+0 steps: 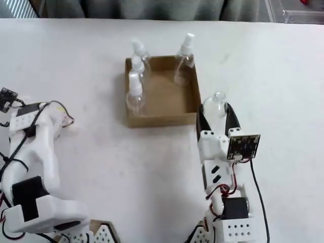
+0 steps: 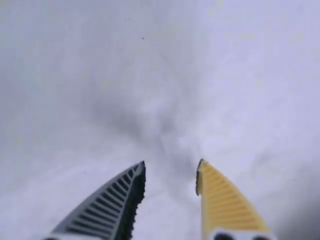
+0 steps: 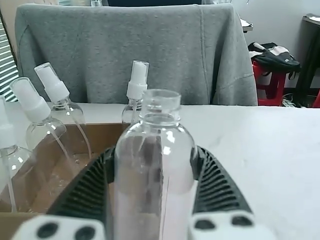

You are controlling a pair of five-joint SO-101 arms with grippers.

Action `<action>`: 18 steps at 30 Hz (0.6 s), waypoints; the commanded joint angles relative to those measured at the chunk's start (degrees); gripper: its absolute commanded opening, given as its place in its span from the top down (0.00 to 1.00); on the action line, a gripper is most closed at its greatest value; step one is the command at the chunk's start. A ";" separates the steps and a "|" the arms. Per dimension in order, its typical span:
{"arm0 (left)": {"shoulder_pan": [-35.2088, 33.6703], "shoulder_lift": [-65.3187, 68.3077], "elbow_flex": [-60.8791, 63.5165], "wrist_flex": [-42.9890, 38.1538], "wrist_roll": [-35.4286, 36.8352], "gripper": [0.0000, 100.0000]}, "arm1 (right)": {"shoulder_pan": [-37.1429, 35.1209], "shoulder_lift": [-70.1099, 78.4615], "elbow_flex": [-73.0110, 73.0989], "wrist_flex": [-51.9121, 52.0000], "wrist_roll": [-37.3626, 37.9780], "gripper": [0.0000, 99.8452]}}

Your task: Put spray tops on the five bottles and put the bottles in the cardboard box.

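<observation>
**Open-necked bottle clasped beside the box**

The uncapped bottle (image 1: 217,104) is clear, round-shouldered plastic with a bare threaded neck. It stands upright on the bench (image 1: 101,152), just off the cardboard box (image 1: 162,120) at about 4 o'clock from the box's middle. The right end effector (image 1: 216,109) is clenched on it, with a black ribbed finger pressed to each side of the body.

Seen from the right wrist, the uncapped bottle (image 3: 155,165) rises between those fingers (image 3: 90,190), its neck well above their tips. Behind it the brown box wall (image 3: 100,140) shows, and a grey cloth (image 3: 150,50) hangs beyond the bench.

Three capped bottles (image 1: 135,76) with white spray tops line the box's 9 o'clock wall. A fourth capped bottle (image 1: 184,63) stands in the 1 o'clock corner.

The left end effector (image 2: 171,162) is released, one grey and one yellow ribbed finger held apart over the white, matte bench (image 2: 150,75).
</observation>
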 commanded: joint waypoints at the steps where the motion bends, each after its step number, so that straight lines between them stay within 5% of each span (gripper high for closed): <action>1: -0.04 -0.75 -3.78 0.44 1.14 0.82 | -0.40 -1.01 0.53 0.57 0.00 0.98; 9: 2.42 -6.81 -3.34 4.04 1.58 0.70 | -0.48 -1.01 0.53 0.84 0.00 0.98; 18: 3.30 -1.80 -3.87 1.85 6.42 0.78 | -0.48 -1.01 0.53 0.84 0.00 0.98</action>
